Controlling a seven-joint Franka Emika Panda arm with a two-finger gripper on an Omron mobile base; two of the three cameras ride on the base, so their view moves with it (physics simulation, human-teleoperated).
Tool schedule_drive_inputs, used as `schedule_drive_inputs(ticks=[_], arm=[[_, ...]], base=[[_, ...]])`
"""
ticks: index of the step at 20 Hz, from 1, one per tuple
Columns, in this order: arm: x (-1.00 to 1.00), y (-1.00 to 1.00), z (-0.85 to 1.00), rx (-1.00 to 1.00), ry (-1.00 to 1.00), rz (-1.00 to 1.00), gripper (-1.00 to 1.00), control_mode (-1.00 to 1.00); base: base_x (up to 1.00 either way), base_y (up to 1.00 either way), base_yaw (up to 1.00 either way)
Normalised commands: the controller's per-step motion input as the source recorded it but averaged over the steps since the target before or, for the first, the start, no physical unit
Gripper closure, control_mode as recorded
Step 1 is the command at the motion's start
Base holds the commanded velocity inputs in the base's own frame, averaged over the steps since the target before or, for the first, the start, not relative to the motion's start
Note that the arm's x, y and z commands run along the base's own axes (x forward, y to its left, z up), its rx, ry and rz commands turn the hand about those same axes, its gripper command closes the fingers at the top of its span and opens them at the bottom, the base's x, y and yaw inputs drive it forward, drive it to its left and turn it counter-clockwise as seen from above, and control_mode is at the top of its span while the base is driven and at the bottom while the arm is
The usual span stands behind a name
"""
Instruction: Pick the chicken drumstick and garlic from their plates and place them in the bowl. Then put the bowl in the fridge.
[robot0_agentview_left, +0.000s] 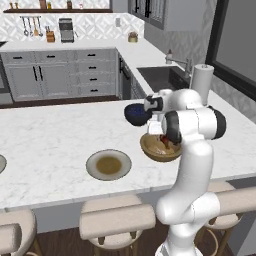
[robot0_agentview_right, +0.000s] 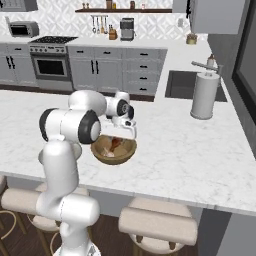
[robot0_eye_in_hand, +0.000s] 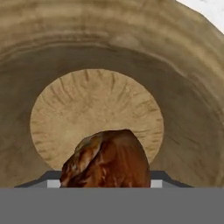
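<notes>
While the arm bends low over the island, the scene reads so:

Counter: white marble island (robot0_agentview_left: 50, 140), wide and bare at its far left, with tan stools (robot0_agentview_left: 117, 220) tucked under the near edge.
Bowl: tan wooden bowl (robot0_agentview_left: 150, 148) stands on the island near its front edge, right under the hand; from the hand camera its ringed floor (robot0_eye_in_hand: 94, 109) shows bare apart from the meat above it.
Drumstick: glossy reddish-brown drumstick (robot0_eye_in_hand: 105, 162) sits between the fingers, inside the bowl's rim and above its floor.
Gripper: gripper (robot0_agentview_right: 116, 143) points down into the bowl, clamped on the drumstick.
Plate: grey-tan plate (robot0_agentview_left: 108, 165) with a brown centre lies left of the bowl, apart from it; nothing on it.
Blue bowl: dark blue bowl (robot0_agentview_left: 135, 114) just behind the wooden one, partly hidden by the wrist.
Paper towel: white roll (robot0_agentview_right: 204, 95) upright on the right counter, beside the sink (robot0_agentview_right: 187, 85).
Back wall: grey drawers and cupboards (robot0_agentview_left: 55, 75), an oven (robot0_agentview_right: 50, 65) with a hob, a coffee machine (robot0_agentview_right: 127, 29), a shelf (robot0_agentview_right: 125, 10) with small jars, and patterned tile.
Floor: dark wood below the stools.
</notes>
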Motion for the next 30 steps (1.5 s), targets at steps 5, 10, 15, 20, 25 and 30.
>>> schedule_drive_inputs(ticks=[5,10,15,20,25,30], arm=[[0.0,-0.17,-0.12,0.0,0.04,-0.07,1.0,-1.0],[0.09,0.0,-0.06,0.0,0.0,-0.07,-1.0,-1.0],[0.04,-0.05,0.0,0.0,0.0,-0.01,-1.0,-1.0],[0.02,0.0,0.02,0.0,0.0,-0.01,-1.0,-1.0],[-0.04,-0.07,0.41,-0.02,0.01,-0.04,-1.0,-1.0],[-0.54,-0.39,0.32,0.03,0.01,-0.04,-1.0,-1.0]], base=[[0.0,0.0,0.0],[0.0,0.0,0.0],[0.0,0.0,0.0],[0.0,0.0,0.0],[0.0,0.0,0.0],[0.0,0.0,0.0]])
